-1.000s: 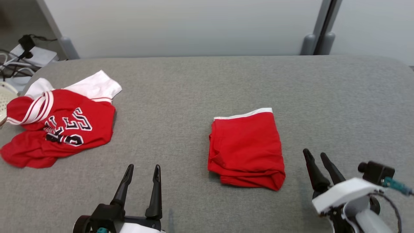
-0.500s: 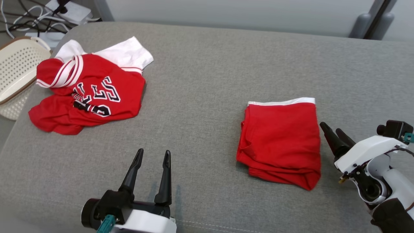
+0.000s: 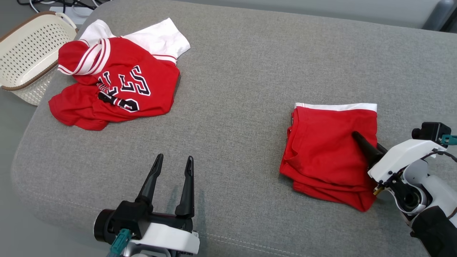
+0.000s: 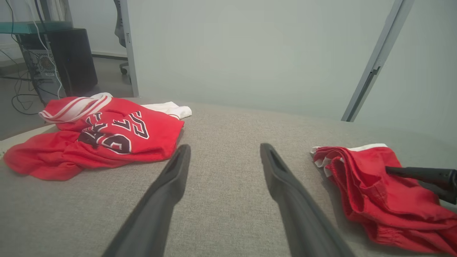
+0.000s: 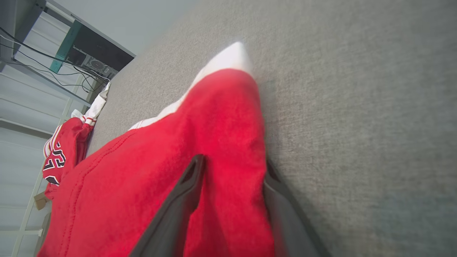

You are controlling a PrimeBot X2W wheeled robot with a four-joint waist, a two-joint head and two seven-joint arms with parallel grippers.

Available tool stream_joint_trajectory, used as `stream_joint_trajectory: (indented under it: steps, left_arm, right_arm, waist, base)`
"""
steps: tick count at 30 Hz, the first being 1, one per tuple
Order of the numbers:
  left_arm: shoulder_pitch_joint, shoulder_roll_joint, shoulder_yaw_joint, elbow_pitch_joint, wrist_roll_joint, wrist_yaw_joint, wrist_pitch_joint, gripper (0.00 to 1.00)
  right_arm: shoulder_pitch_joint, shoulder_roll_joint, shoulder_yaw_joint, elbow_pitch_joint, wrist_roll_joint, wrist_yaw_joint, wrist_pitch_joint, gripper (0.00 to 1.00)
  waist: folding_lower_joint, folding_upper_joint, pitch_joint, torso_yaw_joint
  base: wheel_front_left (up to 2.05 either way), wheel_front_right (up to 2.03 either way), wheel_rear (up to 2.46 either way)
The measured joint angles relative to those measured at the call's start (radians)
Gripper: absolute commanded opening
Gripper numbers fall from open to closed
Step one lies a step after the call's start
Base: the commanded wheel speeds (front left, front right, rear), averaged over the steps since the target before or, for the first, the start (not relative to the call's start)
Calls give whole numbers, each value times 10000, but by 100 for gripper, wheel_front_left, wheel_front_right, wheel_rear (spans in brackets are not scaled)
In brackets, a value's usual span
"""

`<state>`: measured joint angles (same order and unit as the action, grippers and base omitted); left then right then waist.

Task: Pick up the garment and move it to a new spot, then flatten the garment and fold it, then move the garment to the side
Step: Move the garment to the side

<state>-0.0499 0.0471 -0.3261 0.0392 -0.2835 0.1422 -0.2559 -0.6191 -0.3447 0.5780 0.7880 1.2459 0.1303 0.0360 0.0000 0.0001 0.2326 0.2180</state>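
Far out to the left of the left claw point(image 3: 175, 157), past the desk's rounded corner, sits a cream perforated plastic basket point(image 3: 32, 43) with a brown rim, lower than the desk top. Ahead and to the left of that claw's tips lies a crumpled red jersey point(image 3: 121, 82) with white sleeves, striped trim and black-and-white lettering; it is well apart from the claw, close to the left edge. The left claw hovers low over the near edge with its two long dark tapered fingers apart and nothing between them. Bare grey cloth stretches ahead of it and off to its right.

The desk point(image 3: 242, 71) is padded and covered in coarse grey weave, with a stitched seam along the near edge and soft rounded corners. The broad middle strip between the two claws is open room.

To the right of the left claw lies the folded red garment point(image 3: 325, 150) — a flat, roughly square stack of soft knit layers with a white band along its far side and loose folds at the near corner. The right claw point(image 5: 232, 160) is at the garment's right edge. Its fingers point(image 3: 362, 144) stand apart and straddle that edge: one lies on top of the red cloth, the other runs along the side next to the grey surface. Beyond the right claw's outer side, bare desk runs on to the right.
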Motion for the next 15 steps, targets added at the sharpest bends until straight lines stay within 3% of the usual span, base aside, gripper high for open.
stream_joint_trajectory:
  steps: [6, 15]
  left_arm:
    - [0, 0, 4, 0, 0, 84, 0, 100]
    - [0, 2, 23, 10, 29, 81, 0, 100]
  right_arm:
    - [-56, -123, 616, -82, 102, 0, -579, 0]
    - [-533, -485, 1712, -466, -441, 0, -2408, 0]
  waist:
    - [-1, 0, -6, -25]
    - [0, 0, -83, -470]
  base:
    - [0, 0, 0]
    - [0, 0, 0]
